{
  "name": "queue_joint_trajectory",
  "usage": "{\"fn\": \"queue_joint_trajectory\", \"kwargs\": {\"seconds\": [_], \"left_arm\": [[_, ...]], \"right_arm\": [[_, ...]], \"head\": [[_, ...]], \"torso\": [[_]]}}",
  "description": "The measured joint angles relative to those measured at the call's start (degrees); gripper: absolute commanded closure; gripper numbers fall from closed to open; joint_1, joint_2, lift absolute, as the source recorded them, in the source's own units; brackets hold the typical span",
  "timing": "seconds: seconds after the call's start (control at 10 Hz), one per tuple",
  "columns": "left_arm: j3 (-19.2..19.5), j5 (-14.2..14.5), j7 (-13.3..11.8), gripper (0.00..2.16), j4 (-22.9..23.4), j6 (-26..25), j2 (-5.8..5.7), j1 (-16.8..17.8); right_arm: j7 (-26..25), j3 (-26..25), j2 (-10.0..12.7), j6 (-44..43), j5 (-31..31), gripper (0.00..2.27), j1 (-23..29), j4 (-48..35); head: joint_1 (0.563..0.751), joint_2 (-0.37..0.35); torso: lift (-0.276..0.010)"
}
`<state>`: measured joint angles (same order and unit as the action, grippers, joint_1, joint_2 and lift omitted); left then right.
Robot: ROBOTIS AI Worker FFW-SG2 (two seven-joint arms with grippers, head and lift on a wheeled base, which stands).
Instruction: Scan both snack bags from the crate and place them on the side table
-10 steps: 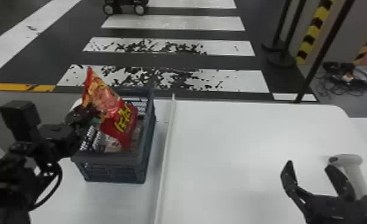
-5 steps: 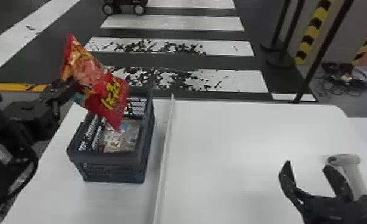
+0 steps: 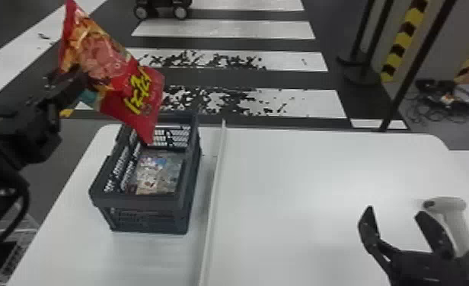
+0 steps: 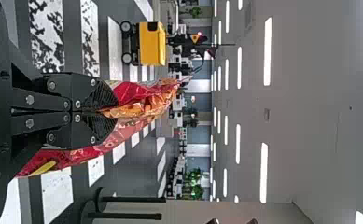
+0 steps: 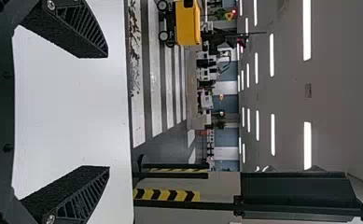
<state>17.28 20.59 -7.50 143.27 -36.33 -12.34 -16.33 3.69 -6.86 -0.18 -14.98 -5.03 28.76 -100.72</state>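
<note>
Above the crate's back left corner, my left gripper (image 3: pixel 74 78) holds a red snack bag (image 3: pixel 112 68) tilted in the air. In the left wrist view the left gripper (image 4: pixel 97 112) is shut on the bag (image 4: pixel 142 109), pinching its orange-and-red film. The dark grey crate (image 3: pixel 138 201) stands on the left of the white table (image 3: pixel 302 182), with a clear, crinkled packet (image 3: pixel 157 171) inside. At the table's right, my right gripper (image 3: pixel 393 216) stands open beside a pale handheld scanner (image 3: pixel 459 224). The right wrist view shows that gripper (image 5: pixel 107 112) with widely parted fingers.
A thin raised white strip (image 3: pixel 211 201) runs front to back on the table, right of the crate. Behind the table's right side rises a slanting black post (image 3: pixel 416 68). A wheeled machine (image 3: pixel 161 7) is on the floor farther back.
The left gripper has lifted the snack bag up out of the crate and carried it to the left, uncovering the packet inside. The right gripper and the scanner keep their places.
</note>
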Motion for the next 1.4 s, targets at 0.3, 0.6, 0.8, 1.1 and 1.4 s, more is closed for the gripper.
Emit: {"fn": "queue_joint_trajectory", "kwargs": {"seconds": [0.3, 0.6, 0.8, 1.1, 1.4], "left_arm": [[-8.5, 0.8, 0.3, 2.14, -3.8, 2.7, 1.79, 1.3], [-21.4, -1.4, 0.2, 2.14, -13.2, 8.4, 3.95, 4.4], [-27.7, -4.0, 0.0, 2.14, -19.8, 11.2, 4.94, 6.2], [-34.9, -5.7, -1.7, 2.14, -31.0, 16.7, 6.37, 8.8], [-38.9, -6.3, -2.5, 2.14, -39.7, 19.3, 7.33, 10.7]], "right_arm": [[0.0, 0.0, 0.0, 0.0, 0.0, 0.07, 0.0, 0.0], [0.0, -0.3, 0.0, 0.1, -0.1, 0.07, 0.4, -0.4], [0.0, -0.7, 0.0, 0.5, -0.3, 0.07, 0.3, -0.4], [0.0, -0.9, 0.0, 1.4, -0.6, 0.07, 0.0, -0.4], [0.0, -0.8, 0.0, 1.7, -0.6, 0.07, -0.2, -0.7]], "head": [[0.695, -0.054], [0.695, -0.182], [0.695, -0.240], [0.695, -0.327], [0.695, -0.350]], "torso": [[-0.098], [-0.098], [-0.098], [-0.098], [-0.098]]}}
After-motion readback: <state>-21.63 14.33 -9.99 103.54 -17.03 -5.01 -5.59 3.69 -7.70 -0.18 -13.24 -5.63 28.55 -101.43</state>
